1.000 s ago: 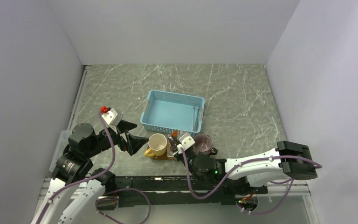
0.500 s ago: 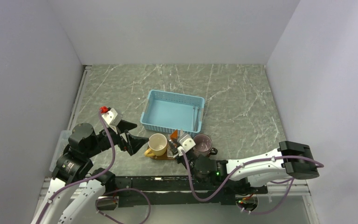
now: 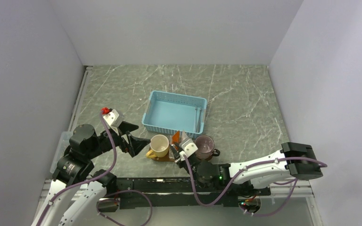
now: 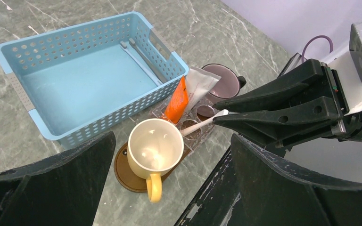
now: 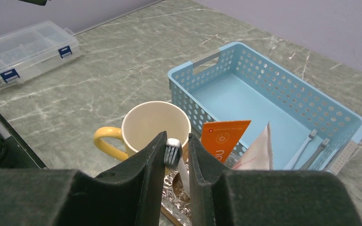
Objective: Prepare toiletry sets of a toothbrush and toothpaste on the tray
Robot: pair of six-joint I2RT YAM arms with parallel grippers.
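White plastic, slim and light: the pale stick-like toothbrush (image 5: 173,154) sits low centre in the right wrist view. The right gripper (image 5: 176,140) pinches it at the bristle end, and its handle slants down over the flat brown wooden oval tray (image 4: 121,168). It looks stiff but smooth, so held this near the head it may pivot; a grip nearer mid-handle would be steadier. The left gripper (image 3: 136,135) is spread wide and holds nothing.

The flat orange tube (image 5: 224,139) and flat white tube (image 5: 259,153) lean just right of the brush. Both are probably soft, so best taken by their flat faces.

Room is tight. The cream mug with yellow handle (image 5: 155,123) is just left, the perforated blue plastic basket (image 5: 195,77) just behind, and the purple mug (image 4: 224,80) to the right in the left wrist view. The free way is upward.
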